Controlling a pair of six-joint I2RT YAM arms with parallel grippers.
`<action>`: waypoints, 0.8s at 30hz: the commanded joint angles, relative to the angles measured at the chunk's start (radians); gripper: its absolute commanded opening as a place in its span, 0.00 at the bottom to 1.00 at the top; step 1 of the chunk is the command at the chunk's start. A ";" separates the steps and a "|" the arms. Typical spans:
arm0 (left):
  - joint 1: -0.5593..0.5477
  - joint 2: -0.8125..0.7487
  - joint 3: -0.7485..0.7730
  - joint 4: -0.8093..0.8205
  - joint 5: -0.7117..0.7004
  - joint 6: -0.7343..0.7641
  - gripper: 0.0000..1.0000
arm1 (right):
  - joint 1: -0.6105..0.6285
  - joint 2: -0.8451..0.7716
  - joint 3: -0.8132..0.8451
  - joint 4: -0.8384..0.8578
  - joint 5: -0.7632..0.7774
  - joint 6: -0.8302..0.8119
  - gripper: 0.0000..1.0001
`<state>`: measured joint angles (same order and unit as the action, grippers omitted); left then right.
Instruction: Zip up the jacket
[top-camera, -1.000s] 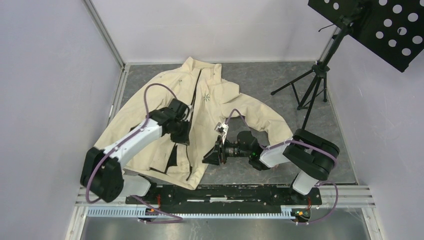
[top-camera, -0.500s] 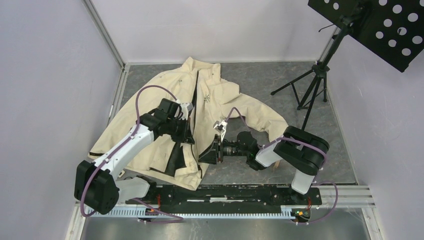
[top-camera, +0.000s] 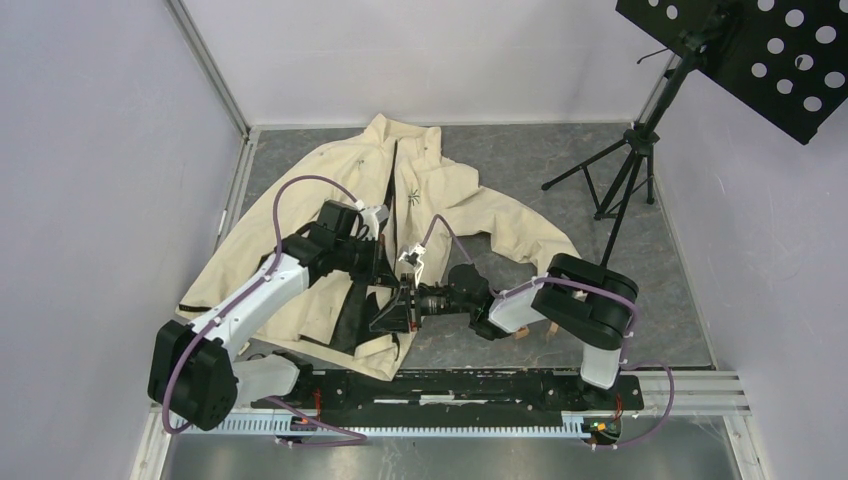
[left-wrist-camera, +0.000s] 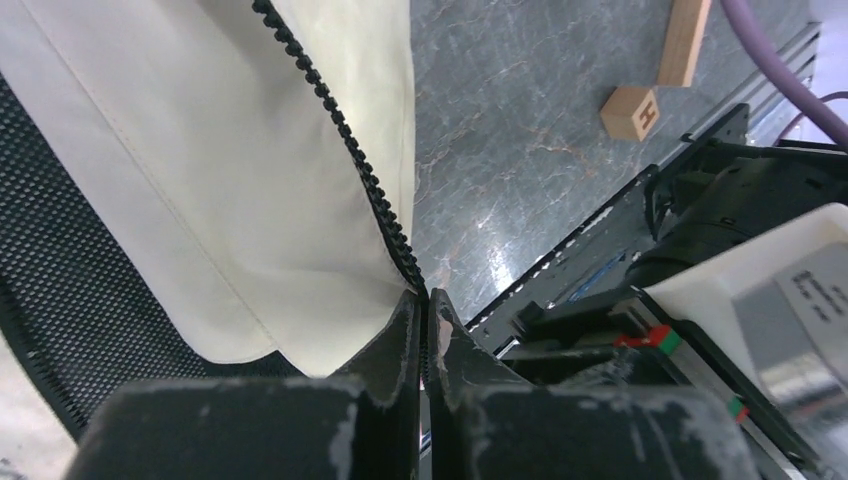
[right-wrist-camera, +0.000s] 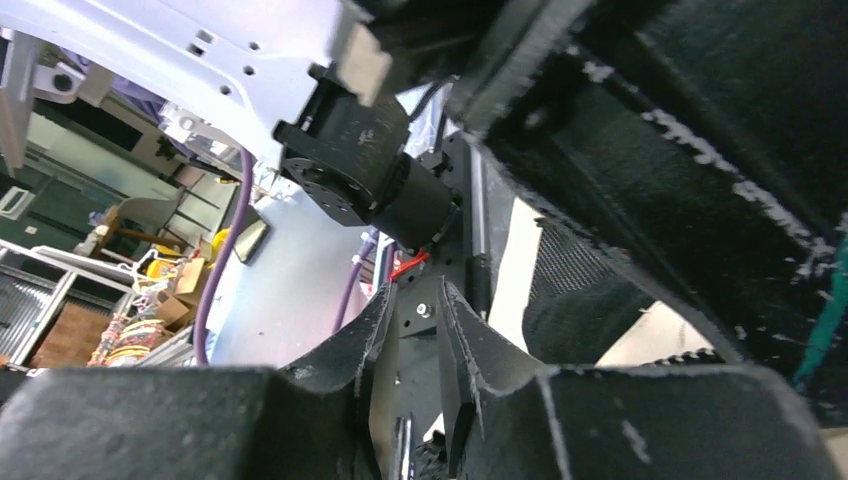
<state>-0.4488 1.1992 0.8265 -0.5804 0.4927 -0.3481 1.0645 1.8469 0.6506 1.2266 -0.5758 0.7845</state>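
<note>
jacket, where: spread flat on the grey desk (top-camera: 520, 160), collar to the far side, hem toward my bases; my two arms meet over the lower front of the jacket (top-camera: 450, 195).
left gripper: fingers pressed together on one zipper edge partway up, the left gripper (left-wrist-camera: 420, 312) pinching the tape with a toothed length running free beyond the fingers.
right gripper: low at the hem, just beside the left one; the right gripper (right-wrist-camera: 418, 312) shows a thin slit between its fingers. Cannot tell whether anything is caught in it.
done so far: as I read it, one zipper edge is secured and nothing is zipped. The front lies open, with black lining showing between the panels.
left to do: bring the other edge across, seat the two bottom ends, then run the slider up to the collar. I cannot make out the slider.
zipper teeth (left-wrist-camera: 340, 130): dark, chunky, evenly notched, running in a gentle curve along the cream edge.
shell: smooth, matte, cream woven cloth with a stitched seam.
lining (left-wrist-camera: 80, 300): black open mesh, dotted.
desk surface: grey, marbled, slightly glossy.
stray item: small wooden block (left-wrist-camera: 630, 110), off the jacket.
</note>
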 joint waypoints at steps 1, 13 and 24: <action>0.002 -0.005 -0.010 0.103 0.090 -0.059 0.02 | -0.005 -0.022 -0.009 -0.036 0.040 -0.048 0.27; 0.013 -0.063 0.008 0.038 0.140 0.045 0.02 | -0.049 -0.378 -0.188 -0.349 0.103 -0.326 0.48; 0.013 -0.086 0.037 0.006 0.161 0.082 0.02 | -0.075 -0.261 -0.130 -0.295 0.018 -0.301 0.53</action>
<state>-0.4377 1.1191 0.8196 -0.5533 0.6052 -0.3157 0.9897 1.5631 0.4728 0.9134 -0.5247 0.5072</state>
